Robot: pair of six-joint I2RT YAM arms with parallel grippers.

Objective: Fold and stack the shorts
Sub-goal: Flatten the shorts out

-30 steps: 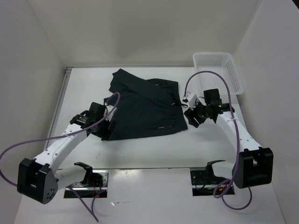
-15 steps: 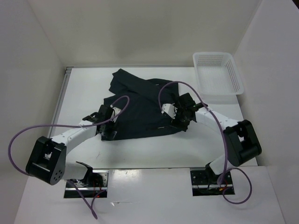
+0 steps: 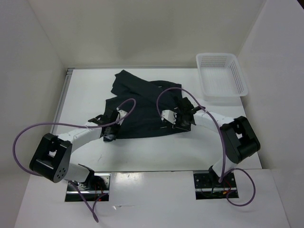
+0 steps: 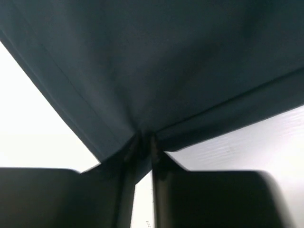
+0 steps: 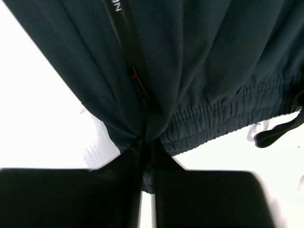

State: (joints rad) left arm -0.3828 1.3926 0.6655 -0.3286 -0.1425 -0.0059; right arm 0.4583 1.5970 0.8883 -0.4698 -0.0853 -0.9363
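The shorts (image 3: 142, 107) lie spread in a dark navy-black heap in the middle of the table, with a crumpled part reaching toward the back left. My left gripper (image 3: 110, 134) is at their near left corner. In the left wrist view it (image 4: 142, 142) is shut on a pinch of the shorts (image 4: 166, 71). My right gripper (image 3: 178, 124) is at the near right corner. In the right wrist view it (image 5: 147, 145) is shut on the shorts (image 5: 190, 57) beside the gathered waistband (image 5: 228, 114) and a zip pocket (image 5: 135, 71).
A white mesh basket (image 3: 222, 76) stands at the back right corner, apart from the cloth. A loose drawstring end (image 5: 275, 133) hangs past the waistband. Purple cables arch over both arms. White walls close in the table on three sides.
Both arms reached inward and down to the near edge of the shorts. Both grippers went from open to shut on the fabric corners.
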